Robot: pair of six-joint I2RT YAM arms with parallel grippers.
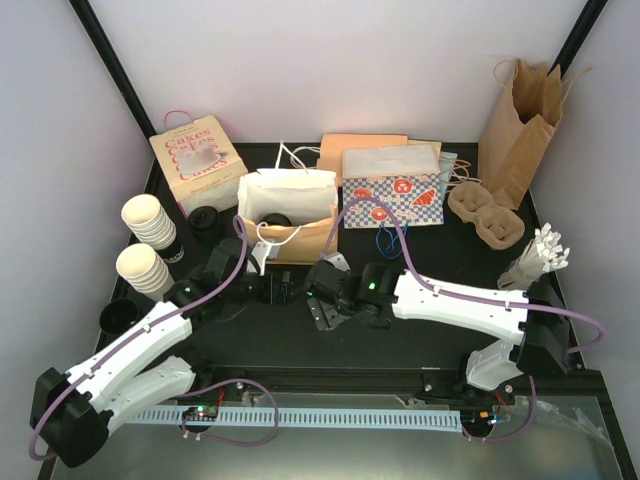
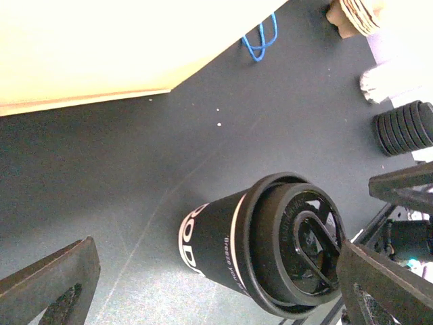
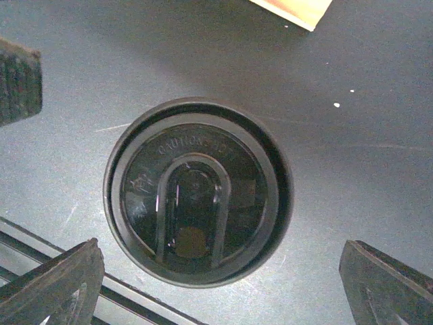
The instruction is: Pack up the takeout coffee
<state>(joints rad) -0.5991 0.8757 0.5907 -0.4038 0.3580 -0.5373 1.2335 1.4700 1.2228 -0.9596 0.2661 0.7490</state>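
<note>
The takeout coffee, a black cup with a black lid, stands upright on the dark tabletop. It sits between the spread fingers of the left tool, close to one finger, and is not gripped. The right tool hovers directly above the lid, its jaws wide apart and holding nothing. A tan paper bag lies beyond the left tool.

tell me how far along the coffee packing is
Done: the lid is on the black cup, which stands upright on the table. In hand: the left gripper and right gripper hover open at the cup, holding nothing. Left: grip the cup and set it in a bag, probably the open paper bag behind it.
</note>
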